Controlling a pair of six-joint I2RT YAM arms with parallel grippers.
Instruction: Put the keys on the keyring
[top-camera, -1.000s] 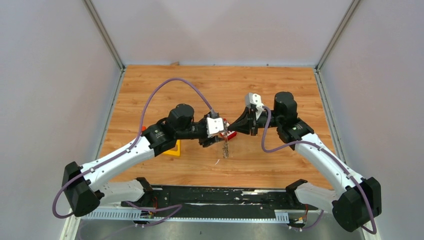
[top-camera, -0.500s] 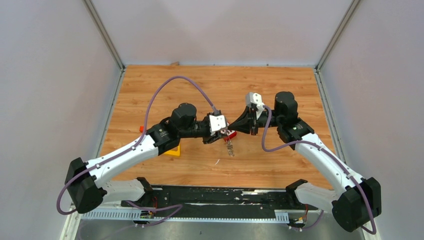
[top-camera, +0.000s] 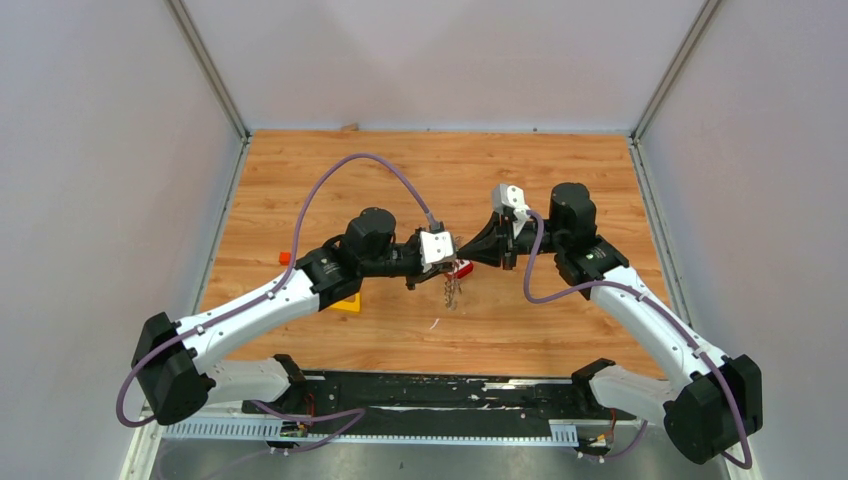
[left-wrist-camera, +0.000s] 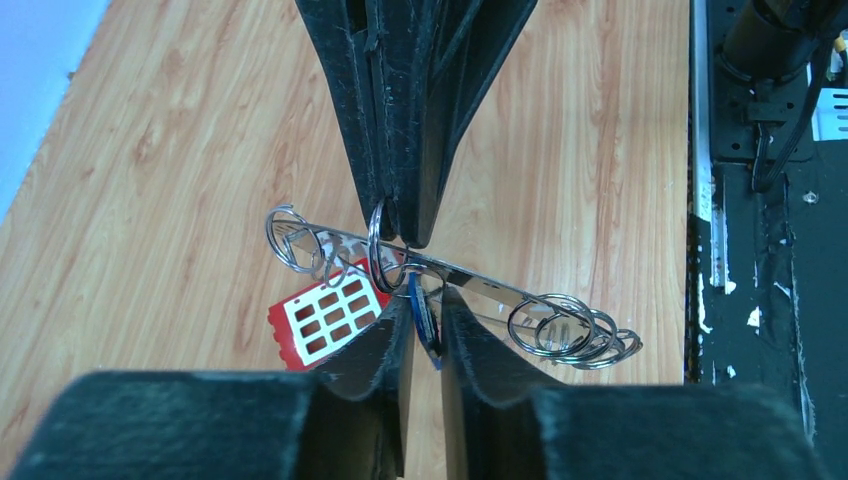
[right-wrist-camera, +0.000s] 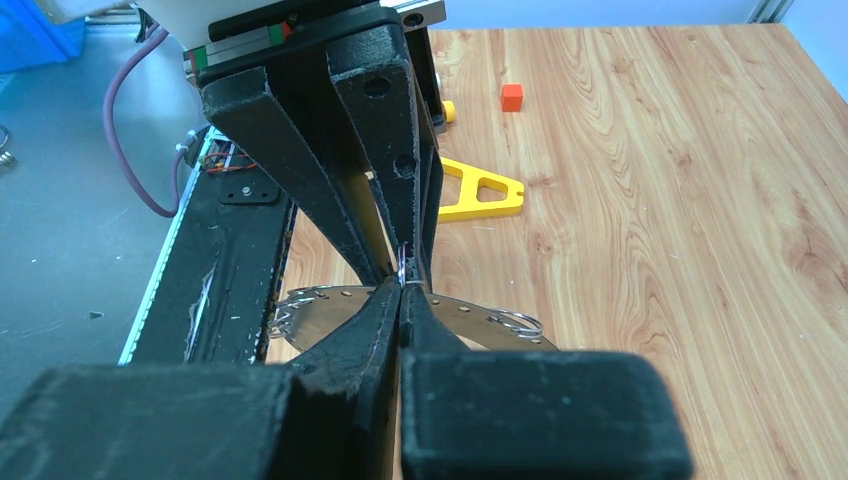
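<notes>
We clamp the keyring in our right pincer; our left pincer flanks the blue key, grip uncertain; threading looks unfinished.

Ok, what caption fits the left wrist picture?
Right tool pinches the keyring; blue key sits between left tool fingers.

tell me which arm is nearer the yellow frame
Left. The left arm reaches over the yellow frame; the right arm is beyond the keyring, on the table's other side.
</notes>
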